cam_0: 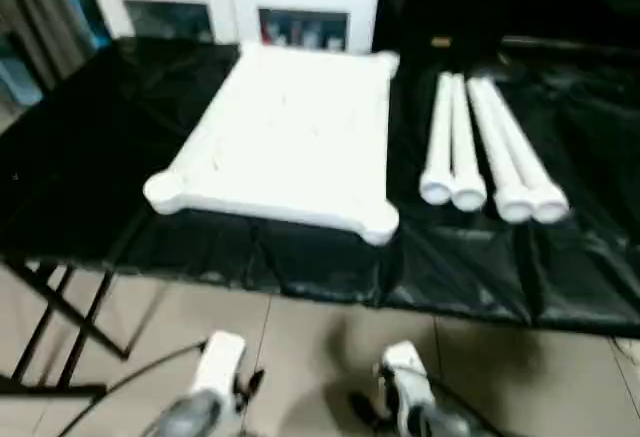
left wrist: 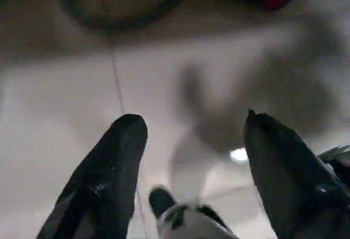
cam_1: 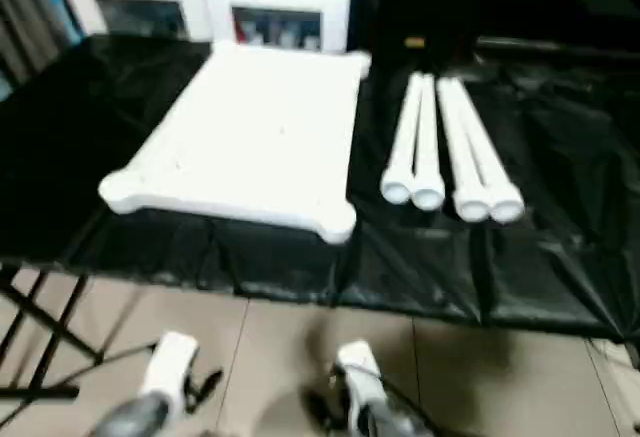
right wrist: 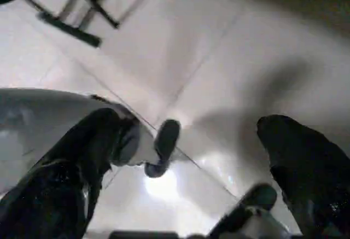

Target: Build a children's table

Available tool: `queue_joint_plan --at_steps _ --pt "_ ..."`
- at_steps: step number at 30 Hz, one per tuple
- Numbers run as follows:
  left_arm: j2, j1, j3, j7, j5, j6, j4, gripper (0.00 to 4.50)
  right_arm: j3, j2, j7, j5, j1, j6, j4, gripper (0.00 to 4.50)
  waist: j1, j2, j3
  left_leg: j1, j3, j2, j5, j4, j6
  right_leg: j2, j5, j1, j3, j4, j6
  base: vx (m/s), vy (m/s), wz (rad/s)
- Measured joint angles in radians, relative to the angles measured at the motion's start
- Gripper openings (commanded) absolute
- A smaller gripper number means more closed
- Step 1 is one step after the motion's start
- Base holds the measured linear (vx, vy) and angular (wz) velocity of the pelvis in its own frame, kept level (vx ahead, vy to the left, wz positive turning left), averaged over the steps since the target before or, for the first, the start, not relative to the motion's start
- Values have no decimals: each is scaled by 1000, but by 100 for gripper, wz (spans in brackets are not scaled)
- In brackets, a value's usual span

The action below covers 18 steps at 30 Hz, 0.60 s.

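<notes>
Left gripper: jaws released — the two black fingers stand wide apart with nothing between them; tiled floor lies beyond the tips.
Right gripper: jaws released, fingers spread, nothing grasped; pale floor tile shows in the gap.
Arm position: both arms hang low in front of the work table, over the floor, well apart from the task parts; in the head views the left wrist and right wrist sit at the lower edge.
Tabletop: white plastic, rectangular, with rounded bulging corner sockets; lies flat on the black-covered work table, on the left half, its near short edge close to the table's front edge.
Legs: four long white cylinders, lying side by side on the black cover to the right of the tabletop — two touching pairs with a narrow gap between the pairs; round ends face the robot.
Separation: legs and tabletop lie near each other, not touching.
Background: white glass-door cabinet behind the work table.
</notes>
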Motion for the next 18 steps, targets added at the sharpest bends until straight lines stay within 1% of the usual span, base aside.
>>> queue_joint_plan --at_steps 2,5,6,7,8,9,11,13,16,17,18 --pt "14 44 -10 -43 -5 -23 -100 322 30 -31 56 1 27 2 -119 450 -1 -2 2 1 0 0 0 0 0 0 -3 1 1 0 5 0 0 0" --pt "26 94 -29 -86 -30 -19 -252 322 58 -71 121 17 51 27 -278 450 -1 -8 3 3 0 0 0 0 0 1 -4 1 2 1 7 0 0 0" --pt "32 113 -32 -95 -40 -4 -303 322 66 -84 141 27 65 47 -334 450 -2 -9 4 3 0 0 0 0 0 1 -4 1 2 1 7 0 0 0" --pt "48 149 -33 -113 -58 6 -399 322 76 -113 175 50 92 64 -442 450 -1 -11 5 3 0 0 0 -1 0 1 -4 2 2 0 7 0 0 0" --pt "66 178 -32 -128 -79 36 -484 322 78 -142 206 75 105 106 -535 450 -1 -13 7 3 0 0 0 0 0 1 -4 1 3 1 7 0 0 0" --pt "84 210 -32 -145 -99 53 -563 322 78 -173 231 101 123 133 -623 450 0 -15 8 3 0 0 0 -1 0 1 -4 2 3 0 7 0 0 0" --pt "110 245 -28 -168 -123 74 -671 322 65 -220 270 144 130 180 -750 450 -1 -16 7 4 0 0 0 -1 0 2 -4 2 3 0 7 0 0 0" --pt "114 255 -28 -176 -133 85 -715 322 58 -236 294 173 130 203 -815 450 0 -18 6 4 0 0 0 -1 0 2 -4 2 4 0 7 0 0 0" --pt "131 300 -29 -187 -159 115 -808 322 58 -271 322 215 133 255 -909 450 0 -20 5 3 -1 0 0 -1 0 2 -4 2 4 1 7 0 0 0" --pt "143 322 -24 -187 -179 140 -869 322 50 -293 330 242 133 293 -959 450 1 -22 6 3 -1 0 0 0 0 3 -4 1 4 1 7 0 0 0" --pt "149 324 -20 -187 -189 150 -898 322 37 -301 334 255 132 307 -986 450 1 -23 6 3 -1 0 0 -1 0 3 -4 1 4 1 7 0 0 0"
